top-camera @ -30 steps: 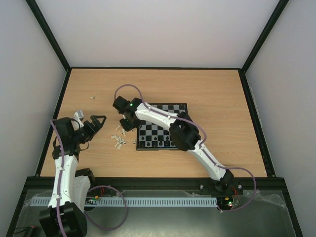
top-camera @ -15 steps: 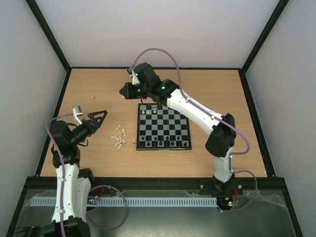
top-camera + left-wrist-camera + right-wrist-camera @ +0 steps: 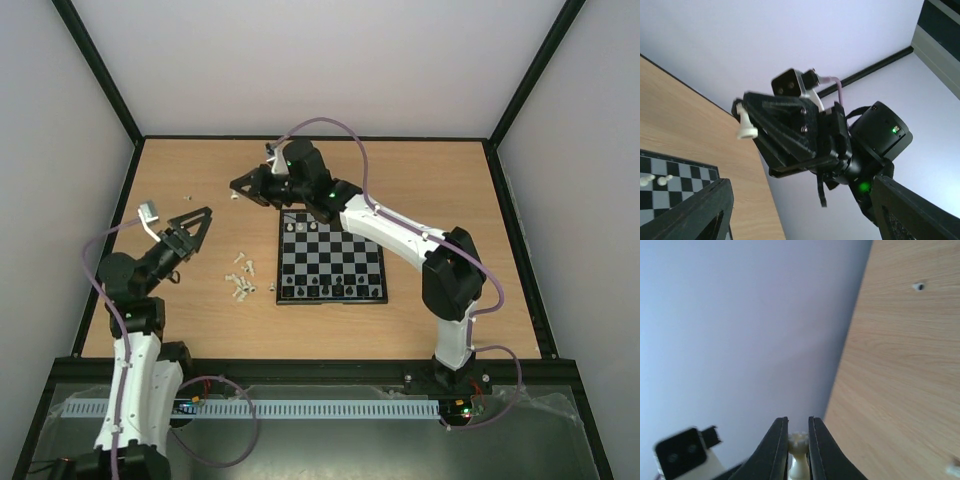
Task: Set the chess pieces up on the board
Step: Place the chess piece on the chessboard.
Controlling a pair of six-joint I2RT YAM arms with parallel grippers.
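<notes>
Holding a white piece (image 3: 799, 455) pinched between its two fingers, the right gripper (image 3: 798, 426) hangs in the air off the far left corner of the board (image 3: 360, 262), over bare table (image 3: 440, 200) rather than over any square. From the left wrist camera I see the piece hanging down from the fingertips, with the base pointing down. The left gripper (image 3: 197, 222) is raised with its fingers spread apart and nothing between them, well clear of the board.

On the board, three white pieces (image 3: 291, 228) stand near the far left corner, and a line of black pieces (image 3: 316, 291) stands along the near row. More white pieces (image 3: 241, 283) lie scattered on the table just left of the board.

I judge the step in hand to be carrying this piece to a free far-row square. To do it well I would keep the piece hanging upright, then come in from above rather than sideways, since the three standing pieces are close and would tip at a touch. I would let go only once the base sits flat, then lift straight up.

I can read no brand, label or writing anywhere; only small green lights show on the arms.
</notes>
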